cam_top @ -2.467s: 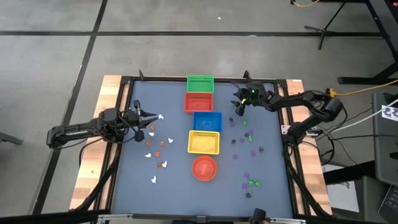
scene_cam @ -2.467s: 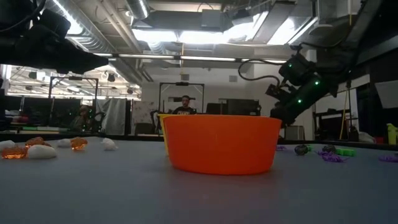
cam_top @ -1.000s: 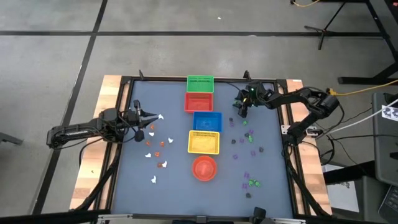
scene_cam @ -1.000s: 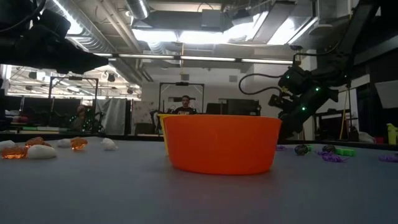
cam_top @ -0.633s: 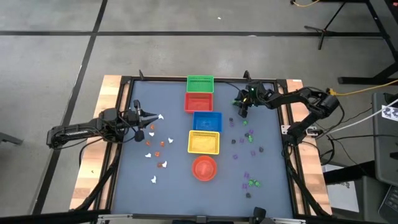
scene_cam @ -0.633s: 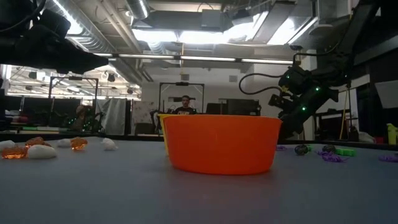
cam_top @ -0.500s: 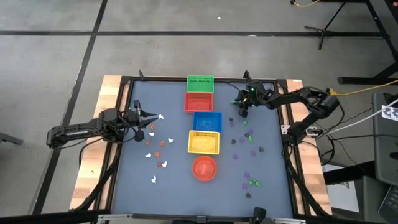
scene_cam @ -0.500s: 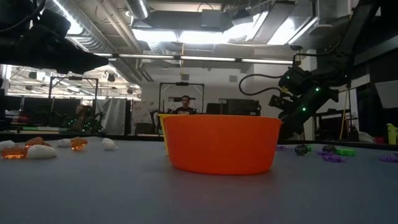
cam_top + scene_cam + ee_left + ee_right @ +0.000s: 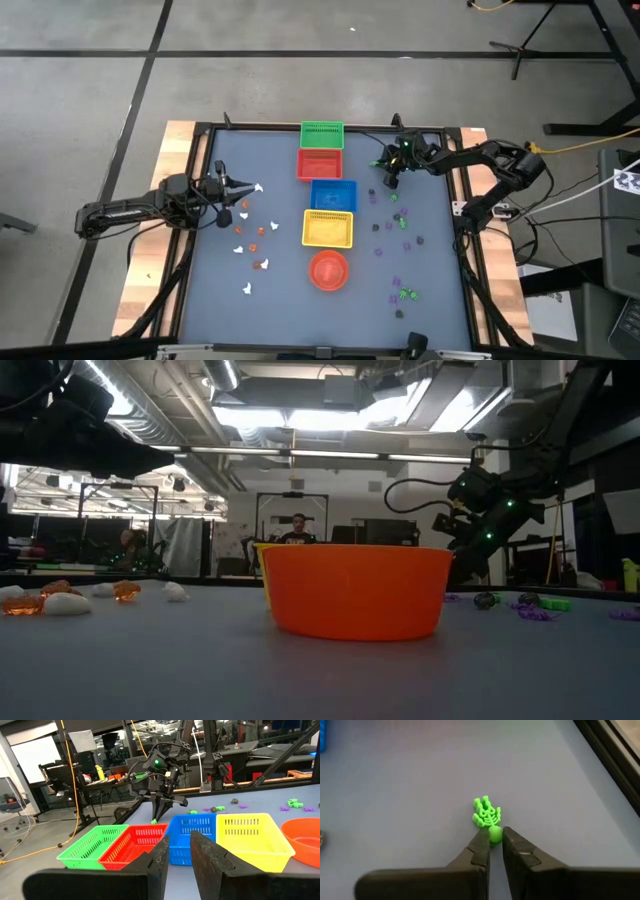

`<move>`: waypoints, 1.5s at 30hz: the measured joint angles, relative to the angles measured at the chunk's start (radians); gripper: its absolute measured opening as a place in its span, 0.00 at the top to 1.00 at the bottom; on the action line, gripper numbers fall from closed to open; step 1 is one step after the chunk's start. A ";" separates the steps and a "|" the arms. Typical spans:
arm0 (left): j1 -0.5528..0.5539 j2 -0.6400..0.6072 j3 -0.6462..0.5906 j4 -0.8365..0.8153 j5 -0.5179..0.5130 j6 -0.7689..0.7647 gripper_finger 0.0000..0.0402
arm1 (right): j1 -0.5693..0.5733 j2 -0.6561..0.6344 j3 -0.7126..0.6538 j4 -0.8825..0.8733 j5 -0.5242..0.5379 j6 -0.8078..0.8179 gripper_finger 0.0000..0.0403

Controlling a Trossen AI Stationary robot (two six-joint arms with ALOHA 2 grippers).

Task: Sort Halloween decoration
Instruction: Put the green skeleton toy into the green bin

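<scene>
Green plastic skeleton trinket (image 9: 487, 815): pinched at its round head between the tips of the right hand (image 9: 493, 838), which sits at the far right part of the blue-grey tabletop (image 9: 280, 290), just beside the red basket. We judge this a fresh pick with the drop yet to come.

Left hand (image 9: 177, 851): narrowly open, holding nothing, poised over the left part of the tabletop and pointed toward the basket row.

Containers, centre line of the tabletop, far to near:
- green square mesh basket (image 9: 322, 134): we see nothing in it
- red square mesh basket (image 9: 320, 164): looks empty
- blue square mesh basket (image 9: 333, 196): looks empty
- yellow square mesh basket (image 9: 327, 228): looks empty
- round red-orange plastic bowl (image 9: 328, 270): looks empty, though from above the interior is too small for us to be sure

Loose stock, unsorted:
- white and orange trinkets (image 9: 250, 232), scattered on the left side of the tabletop, near the left hand and toward the near edge
- dark purple, black and green trinkets (image 9: 400, 225), scattered on the right side, from near the right hand down to the near edge

Progress, as we judge it: early. Nearly every trinket lies on the tabletop outside the containers; one green piece is in hand, and the green basket seems its likely destination.
</scene>
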 joint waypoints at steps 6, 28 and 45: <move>0.000 0.000 0.000 0.000 0.000 0.000 0.84 | 0.000 0.000 0.000 0.000 -0.001 0.000 0.94; 0.000 0.000 0.000 0.000 0.000 0.000 0.84 | 0.000 0.000 0.123 -0.096 -0.004 0.002 0.94; 0.000 0.000 0.000 0.000 0.000 0.000 0.84 | 0.002 0.000 0.513 -0.289 -0.004 0.007 0.94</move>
